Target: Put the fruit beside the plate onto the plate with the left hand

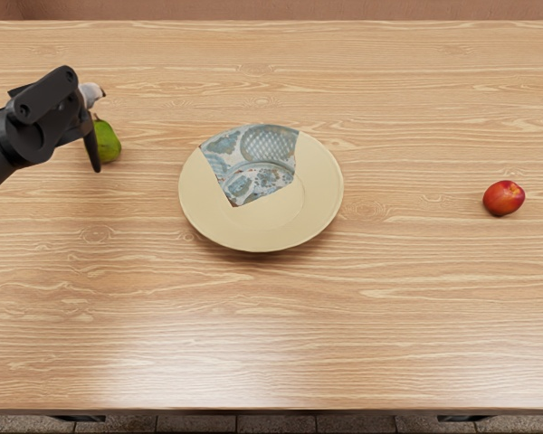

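Small green pear (108, 143), half hidden, perhaps touching left hand (72, 117), near plate (319, 192)

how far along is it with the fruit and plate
Done: nothing, the plate holds no fruit. In hand: the left hand is at the green fruit on the table, left of the plate; grip unclear. Left: lifting it and setting it on the plate.

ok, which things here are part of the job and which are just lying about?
In the job: left hand; green fruit right beside it, left of the plate; plate in the middle.
Lying about: red fruit, far right, well apart from the plate.
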Action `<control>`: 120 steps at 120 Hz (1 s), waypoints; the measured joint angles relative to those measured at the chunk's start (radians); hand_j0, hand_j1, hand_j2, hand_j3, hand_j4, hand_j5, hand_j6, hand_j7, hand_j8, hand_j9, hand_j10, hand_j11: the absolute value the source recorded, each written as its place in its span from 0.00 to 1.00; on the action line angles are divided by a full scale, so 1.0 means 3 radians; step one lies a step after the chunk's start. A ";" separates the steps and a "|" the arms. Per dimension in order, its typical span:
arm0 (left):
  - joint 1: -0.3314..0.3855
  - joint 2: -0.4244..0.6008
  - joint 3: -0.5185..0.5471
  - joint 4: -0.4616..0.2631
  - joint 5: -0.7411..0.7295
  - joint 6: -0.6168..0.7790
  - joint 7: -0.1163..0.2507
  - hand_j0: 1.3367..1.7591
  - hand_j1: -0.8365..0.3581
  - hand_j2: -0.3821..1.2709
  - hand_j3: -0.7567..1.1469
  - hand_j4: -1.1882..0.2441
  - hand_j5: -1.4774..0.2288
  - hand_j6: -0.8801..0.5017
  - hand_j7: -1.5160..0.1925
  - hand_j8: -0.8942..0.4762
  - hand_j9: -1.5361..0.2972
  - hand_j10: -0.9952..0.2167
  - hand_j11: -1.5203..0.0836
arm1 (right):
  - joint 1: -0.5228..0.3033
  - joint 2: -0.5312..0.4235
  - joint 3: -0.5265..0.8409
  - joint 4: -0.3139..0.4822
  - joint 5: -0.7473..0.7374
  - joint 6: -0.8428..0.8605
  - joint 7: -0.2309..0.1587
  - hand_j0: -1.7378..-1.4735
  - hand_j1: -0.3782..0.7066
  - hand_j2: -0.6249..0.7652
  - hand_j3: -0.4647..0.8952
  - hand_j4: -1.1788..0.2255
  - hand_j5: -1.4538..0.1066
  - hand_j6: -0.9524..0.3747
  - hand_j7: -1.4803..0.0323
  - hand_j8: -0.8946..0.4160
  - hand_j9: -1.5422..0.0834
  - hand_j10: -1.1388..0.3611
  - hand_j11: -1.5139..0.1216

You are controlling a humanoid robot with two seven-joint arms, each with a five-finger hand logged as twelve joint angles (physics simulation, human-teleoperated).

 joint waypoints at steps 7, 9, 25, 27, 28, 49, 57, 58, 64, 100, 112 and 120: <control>0.0003 -0.0030 0.0004 0.0021 -0.0013 -0.0002 -0.0001 0.76 0.94 0.24 0.40 0.79 0.82 0.60 0.85 0.61 0.80 0.78 0.90 | 0.0000 0.0000 0.0000 0.0000 0.0000 0.0001 0.0000 0.30 0.03 0.45 0.34 0.84 0.93 0.72 0.98 0.68 0.95 0.76 0.93; 0.0003 -0.0057 0.0005 0.0025 -0.0016 -0.0003 -0.0001 0.76 0.94 0.24 0.40 0.79 0.82 0.60 0.85 0.61 0.80 0.78 0.90 | 0.0000 0.0000 0.0000 -0.0001 0.0000 0.0001 0.0001 0.30 0.03 0.45 0.34 0.84 0.93 0.72 0.98 0.68 0.95 0.76 0.93; 0.0007 -0.0153 0.0007 0.0042 -0.0027 -0.0009 -0.0002 0.76 0.93 0.24 0.40 0.79 0.82 0.59 0.84 0.61 0.79 0.77 0.90 | 0.0001 0.0000 -0.0001 -0.0001 0.0000 0.0002 0.0001 0.30 0.03 0.45 0.34 0.84 0.93 0.72 0.98 0.68 0.95 0.76 0.93; 0.0020 -0.0154 0.0007 0.0043 -0.0027 -0.0008 -0.0002 0.76 0.93 0.24 0.40 0.79 0.82 0.59 0.84 0.61 0.79 0.77 0.90 | 0.0001 0.0000 -0.0001 -0.0001 0.0000 0.0002 0.0001 0.30 0.03 0.45 0.34 0.84 0.93 0.72 0.98 0.68 0.95 0.76 0.93; 0.0027 -0.0154 0.0008 0.0044 -0.0028 -0.0008 -0.0002 0.76 0.93 0.24 0.40 0.78 0.82 0.59 0.84 0.61 0.79 0.77 0.90 | 0.0002 0.0000 -0.0001 -0.0001 0.0000 0.0002 0.0001 0.30 0.03 0.45 0.34 0.84 0.93 0.72 0.98 0.68 0.95 0.76 0.93; 0.0041 -0.0145 0.0023 0.0045 -0.0030 -0.0018 -0.0001 0.76 0.90 0.24 0.40 0.76 0.79 0.57 0.82 0.63 0.77 0.74 0.87 | 0.0005 0.0000 -0.0001 -0.0001 0.0000 0.0002 0.0001 0.30 0.03 0.45 0.34 0.84 0.93 0.72 0.98 0.68 0.95 0.76 0.93; 0.0023 -0.0144 0.0028 0.0044 -0.0030 -0.0048 0.0001 0.76 0.88 0.25 0.40 0.75 0.78 0.56 0.80 0.62 0.76 0.73 0.86 | 0.0005 0.0000 -0.0001 -0.0001 0.0000 0.0002 0.0001 0.30 0.03 0.45 0.34 0.84 0.93 0.72 0.98 0.68 0.95 0.76 0.93; 0.0022 -0.0142 0.0029 0.0043 -0.0030 -0.0054 0.0002 0.76 0.88 0.25 0.40 0.75 0.78 0.55 0.80 0.62 0.76 0.73 0.86 | 0.0005 0.0000 -0.0001 -0.0001 0.0000 0.0003 0.0001 0.30 0.03 0.45 0.34 0.84 0.93 0.72 0.98 0.68 0.95 0.76 0.93; -0.0006 -0.0139 0.0030 0.0041 -0.0032 -0.0115 0.0006 0.76 0.86 0.25 0.40 0.74 0.77 0.54 0.79 0.62 0.74 0.71 0.84 | 0.0005 0.0000 -0.0001 0.0000 0.0000 0.0005 0.0001 0.30 0.03 0.45 0.34 0.84 0.93 0.72 0.98 0.68 0.95 0.76 0.93; -0.0020 -0.0134 0.0031 0.0026 -0.0037 -0.0333 0.0022 0.76 0.75 0.26 0.40 0.66 0.69 0.46 0.71 0.76 0.67 0.82 0.75 | 0.0005 0.0000 -0.0001 -0.0001 0.0000 0.0007 0.0000 0.30 0.03 0.45 0.34 0.84 0.93 0.72 0.98 0.68 0.95 0.76 0.93; -0.0028 -0.0135 0.0030 0.0025 -0.0039 -0.0358 0.0023 0.76 0.73 0.26 0.40 0.64 0.67 0.44 0.69 0.78 0.65 0.84 0.74 | 0.0011 0.0000 -0.0001 -0.0001 0.0000 0.0007 0.0001 0.30 0.03 0.45 0.34 0.84 0.93 0.72 0.98 0.68 0.95 0.76 0.93; -0.0053 -0.0134 0.0029 0.0025 -0.0043 -0.0408 0.0023 0.76 0.71 0.27 0.40 0.63 0.65 0.43 0.68 0.77 0.64 0.82 0.72 | 0.0013 0.0000 -0.0001 -0.0001 0.0000 0.0007 0.0001 0.30 0.03 0.45 0.34 0.84 0.93 0.72 0.98 0.68 0.95 0.76 0.93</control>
